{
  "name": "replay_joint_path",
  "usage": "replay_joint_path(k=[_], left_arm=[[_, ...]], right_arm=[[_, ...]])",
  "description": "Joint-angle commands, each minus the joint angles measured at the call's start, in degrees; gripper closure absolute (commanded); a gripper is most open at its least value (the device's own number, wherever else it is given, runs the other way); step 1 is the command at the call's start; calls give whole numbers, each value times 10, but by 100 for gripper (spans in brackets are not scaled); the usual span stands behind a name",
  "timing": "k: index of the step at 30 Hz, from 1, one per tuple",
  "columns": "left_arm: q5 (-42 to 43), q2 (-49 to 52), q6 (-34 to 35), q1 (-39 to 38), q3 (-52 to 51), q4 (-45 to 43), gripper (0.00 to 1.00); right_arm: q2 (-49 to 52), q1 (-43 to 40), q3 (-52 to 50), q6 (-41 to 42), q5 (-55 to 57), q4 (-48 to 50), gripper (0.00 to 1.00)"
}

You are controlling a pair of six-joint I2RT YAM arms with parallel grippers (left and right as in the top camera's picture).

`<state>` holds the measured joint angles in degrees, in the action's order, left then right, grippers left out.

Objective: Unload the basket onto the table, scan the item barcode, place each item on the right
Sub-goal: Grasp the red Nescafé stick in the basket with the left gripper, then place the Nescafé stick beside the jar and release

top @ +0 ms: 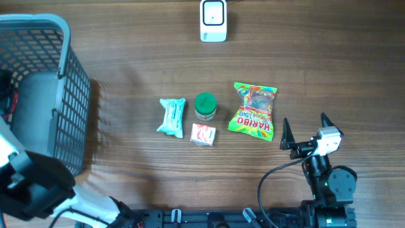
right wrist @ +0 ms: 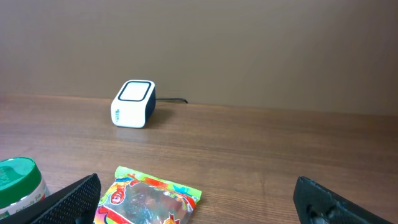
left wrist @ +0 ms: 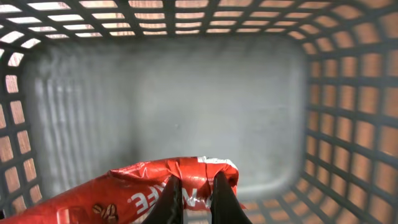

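Looking down from overhead, a wooden table (top: 139, 183) carries a grey mesh basket (top: 69, 76) at its left side and a white barcode scanner (top: 213, 20) at the far middle. Four items lie near the centre. A teal packet (top: 171, 116) sits just beside a green-lidded jar (top: 205, 106). A small red-and-white packet (top: 203, 134) lies just below the jar, and a Haribo bag (top: 254, 110) lies to the right. The right gripper (top: 307, 128) hovers near the bag's lower right corner, its two dark fingers spread wide with nothing between them. The left arm (top: 31, 183) comes in at the lower left corner by the basket, and its claw is hidden from this view.

From the left wrist, the camera looks down inside the basket, with grid walls all round and a grey floor below. The left gripper (left wrist: 195, 200) is clamped on the top edge of a red coffee packet (left wrist: 124, 193), the fingers pinching its crinkled seal. White letters and coffee beans show on the packet's face. Whether the packet touches the floor cannot be told.

From the right wrist, the fingers stand far apart at the bottom corners, holding nothing. The Haribo bag lies flat ahead between them, the jar is at the lower left edge, and the scanner stands well beyond on the table.
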<state>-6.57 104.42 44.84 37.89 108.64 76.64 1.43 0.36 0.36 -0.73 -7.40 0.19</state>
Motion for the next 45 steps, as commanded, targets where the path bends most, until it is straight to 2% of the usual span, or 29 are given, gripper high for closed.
replay_joint_path(k=[1,3,5,7,9,12,14,18,21,24,26,28,33,35,36,37,38,39,40,42,45], left_arm=[[121,-65,-12,-5,10,-1,96],[188,-118,-12,-33,10,-5,96],[194,-157,-12,-69,10,-9,96],[175,-211,-11,-173,10,-26,96],[137,-218,-11,-284,10,-27,96],[87,-190,-11,-446,-18,-40,96],[84,-135,-11,-563,-46,-88,96],[84,-10,7,-712,-51,-144,96],[82,51,40,-772,-51,-160,96],[82,104,125,-810,-52,-169,96],[82,131,123,-833,-52,-202,96],[79,155,76,-861,-52,-256,96],[37,198,69,-892,-52,-320,96],[-11,216,68,-895,-52,-323,96],[-26,219,68,-895,-52,-323,88],[-26,219,63,-893,-52,-325,75],[-25,214,58,-890,-49,-326,44],[-26,209,46,-886,-41,-325,8],[-34,200,23,-880,-27,-324,0],[-48,165,-57,-868,20,-320,0],[-125,102,-121,-840,119,-297,0]], right_arm=[[-3,2,-1,-2,5,2,0],[-3,2,-1,-2,5,2,0],[-3,2,-1,-2,5,2,0],[-3,2,0,-2,5,2,0],[-3,2,-1,-2,5,2,0],[-3,2,0,-2,5,2,0],[-3,2,0,-2,5,2,0],[-3,2,0,-2,5,2,0],[-3,2,0,-2,5,2,0],[-3,2,0,-2,5,2,0],[-3,2,0,-2,5,2,0],[-3,2,0,-2,5,2,0],[-3,2,0,-2,6,2,0],[-3,2,-1,-2,5,2,0],[-3,2,-1,-2,5,2,0],[-3,2,-1,-2,5,2,0],[-3,2,-1,-2,5,2,0],[-3,2,-1,-2,5,2,0],[-3,2,-1,-2,5,2,0],[-3,2,-1,-2,5,2,0],[-3,2,0,-2,5,2,0]])
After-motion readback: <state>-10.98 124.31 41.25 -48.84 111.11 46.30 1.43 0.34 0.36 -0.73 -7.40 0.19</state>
